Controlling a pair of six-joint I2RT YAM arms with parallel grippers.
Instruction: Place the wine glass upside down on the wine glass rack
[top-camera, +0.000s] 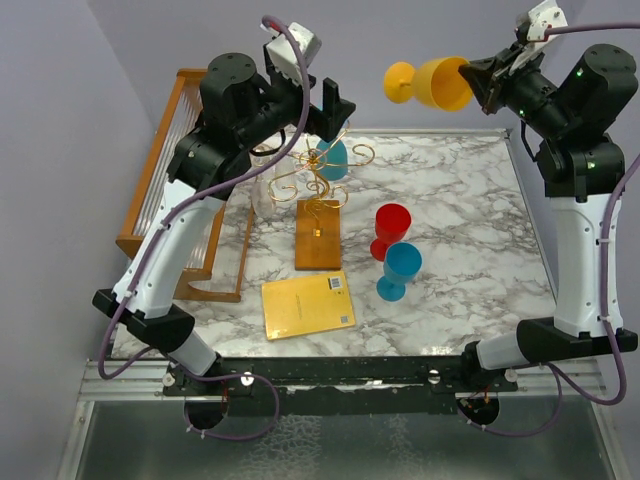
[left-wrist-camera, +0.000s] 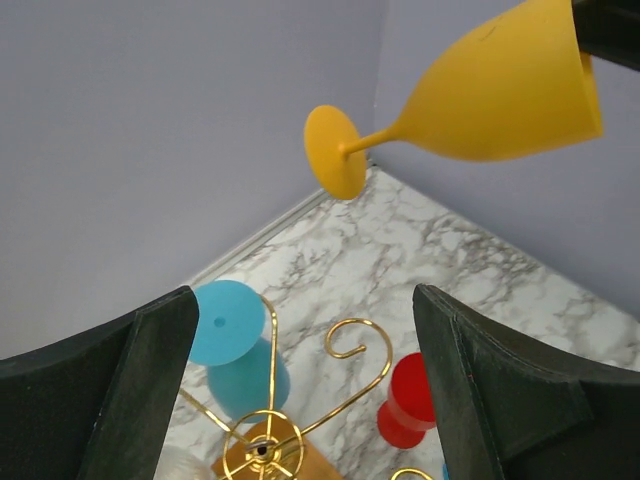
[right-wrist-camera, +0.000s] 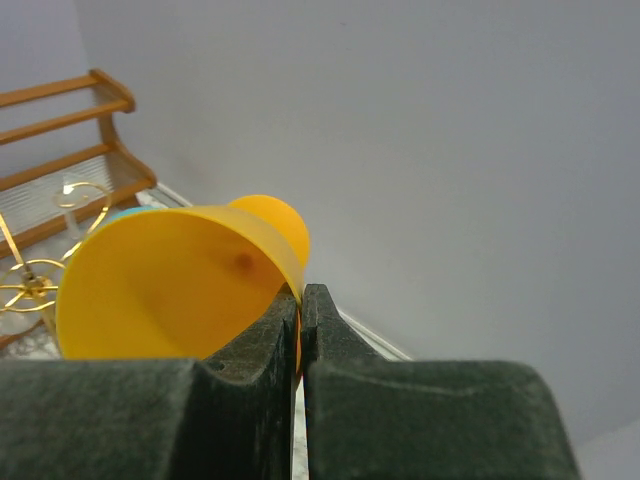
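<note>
My right gripper (top-camera: 479, 84) is shut on the rim of a yellow wine glass (top-camera: 438, 82). It holds the glass on its side, high over the table's back edge, with the foot pointing left. The glass also shows in the left wrist view (left-wrist-camera: 500, 90) and the right wrist view (right-wrist-camera: 170, 290), where my right gripper (right-wrist-camera: 302, 300) pinches its rim. The gold wire wine glass rack (top-camera: 320, 178) stands on a brown wooden base (top-camera: 318, 238) left of centre. My left gripper (top-camera: 308, 130) is open and empty just above the rack (left-wrist-camera: 262, 448).
A teal glass (top-camera: 333, 158) sits foot-up at the rack's far arm, and a clear glass (top-camera: 268, 192) is at its left. A red glass (top-camera: 391, 228) and a blue glass (top-camera: 400, 270) stand right of the base. A yellow book (top-camera: 308, 304) lies in front. A wooden two-tier frame (top-camera: 165, 170) lines the left edge.
</note>
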